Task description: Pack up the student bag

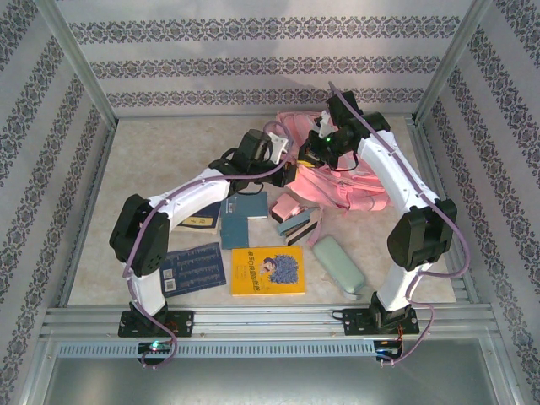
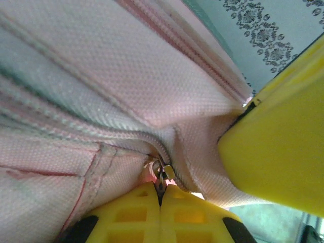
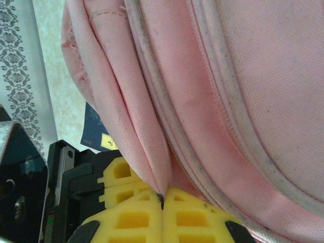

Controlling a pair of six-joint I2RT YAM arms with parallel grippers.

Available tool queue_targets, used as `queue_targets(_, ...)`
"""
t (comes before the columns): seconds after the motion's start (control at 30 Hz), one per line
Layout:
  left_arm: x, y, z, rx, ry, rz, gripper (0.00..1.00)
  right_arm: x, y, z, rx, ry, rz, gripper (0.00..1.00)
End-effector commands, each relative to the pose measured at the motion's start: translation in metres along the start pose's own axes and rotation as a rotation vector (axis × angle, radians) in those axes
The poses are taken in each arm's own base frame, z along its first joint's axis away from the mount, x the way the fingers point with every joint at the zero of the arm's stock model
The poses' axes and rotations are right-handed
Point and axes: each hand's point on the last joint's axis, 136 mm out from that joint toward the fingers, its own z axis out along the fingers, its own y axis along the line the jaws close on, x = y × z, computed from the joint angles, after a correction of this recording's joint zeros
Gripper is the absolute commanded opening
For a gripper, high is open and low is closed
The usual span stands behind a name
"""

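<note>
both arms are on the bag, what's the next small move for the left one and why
Probably draw the zipper pull slowly along its track. The left jaws are shut on that pull, the zip beside it looks closed, and the right jaws pinch a fold of the student bag, which should hold the fabric taut. A yellow book lies outside it.

Yellow book (image 1: 267, 271) lies flat on table (image 1: 169, 152). Blue book (image 1: 192, 267) just left of it, teal book (image 1: 244, 218) behind it. Grey-green pouch (image 1: 337, 263) just right.
</note>
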Motion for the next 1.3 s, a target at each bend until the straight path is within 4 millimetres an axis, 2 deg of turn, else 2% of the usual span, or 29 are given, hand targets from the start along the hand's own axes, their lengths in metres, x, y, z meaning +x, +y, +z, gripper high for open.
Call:
queue_targets(0.0, 0.008, 0.039, -0.012, -0.204, 0.006, 0.04, 0.0, 0.02, 0.019, -0.023, -0.012, 0.007, -0.086, 0.0)
queue_targets(0.2, -0.001, 0.052, -0.031, -0.323, -0.007, 0.111, 0.0, 0.021, 0.004, -0.02, 0.093, 0.004, -0.136, 0.0)
queue_targets(0.5, -0.016, 0.081, -0.051, -0.448, -0.035, 0.112, 0.0, 0.025, -0.001, -0.017, 0.17, 0.012, -0.215, 0.0)
queue_targets(0.8, -0.022, 0.093, -0.055, -0.448, -0.04, 0.093, 0.0, 0.034, 0.001, -0.013, 0.186, 0.031, -0.266, 0.0)
queue_targets(0.9, -0.021, 0.079, -0.049, -0.351, -0.045, 0.078, 0.05, 0.034, 0.0, -0.012, 0.185, 0.032, -0.261, 0.0)
queue_targets(0.97, -0.019, 0.062, -0.044, -0.244, -0.045, 0.056, 0.16, 0.032, 0.005, -0.014, 0.166, 0.024, -0.259, 0.0)
queue_targets(1.03, -0.016, 0.041, -0.044, -0.125, -0.057, 0.046, 0.31, 0.029, 0.012, -0.018, 0.133, 0.012, -0.257, 0.0)
queue_targets(1.13, -0.008, 0.012, -0.05, 0.048, -0.096, 0.091, 0.45, 0.027, 0.022, -0.024, 0.093, -0.002, -0.272, 0.0)
queue_targets(1.27, 0.001, 0.002, -0.058, 0.13, -0.163, 0.193, 0.53, 0.026, 0.026, -0.03, 0.08, -0.036, -0.31, 0.0)
